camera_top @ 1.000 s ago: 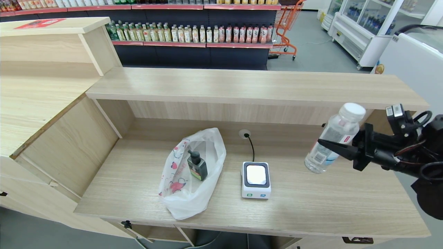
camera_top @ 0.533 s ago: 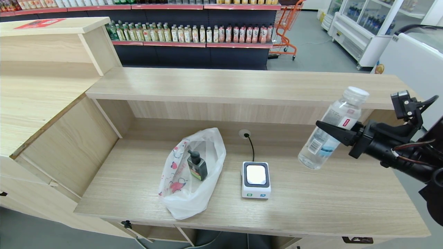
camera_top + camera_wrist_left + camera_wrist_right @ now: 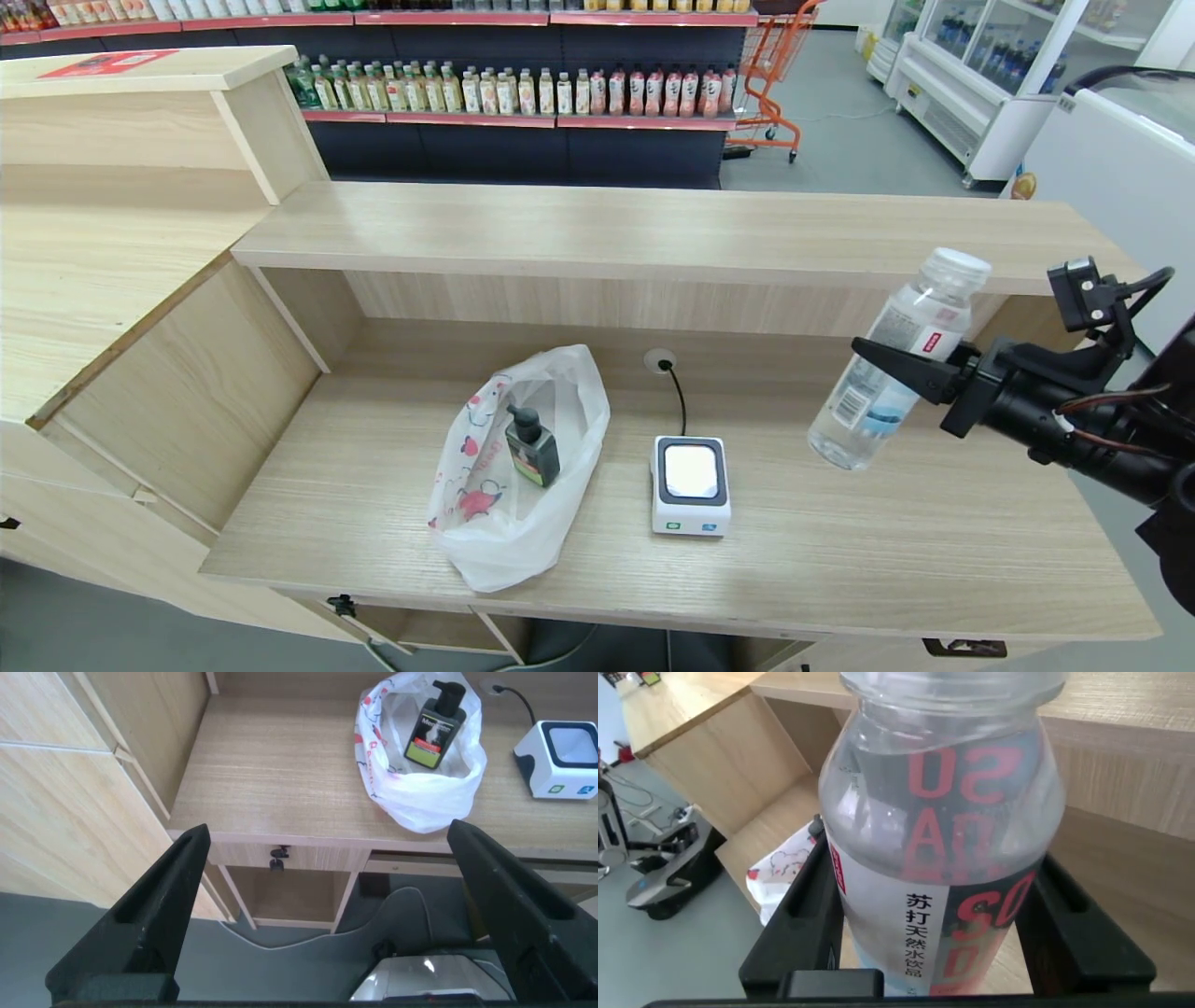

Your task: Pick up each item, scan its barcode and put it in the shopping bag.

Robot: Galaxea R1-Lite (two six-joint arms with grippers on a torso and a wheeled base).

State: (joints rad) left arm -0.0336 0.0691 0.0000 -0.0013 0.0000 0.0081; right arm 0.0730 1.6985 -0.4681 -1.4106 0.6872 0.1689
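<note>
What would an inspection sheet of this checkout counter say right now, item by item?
Surface: pale wood-grain counter under a raised ledge.
Job's things: clear water bottle held tilted in the air, right of the scanner; dark pump bottle inside the white shopping bag.
Clutter: nothing seen.
Hands: right hand shut on the water bottle; left hand open, empty, back from the counter's near edge.
Cables: one black cable from the scanner to a hole in the counter.
Surroundings: shelves of bottled drinks, an orange trolley, glass-door coolers.
</note>
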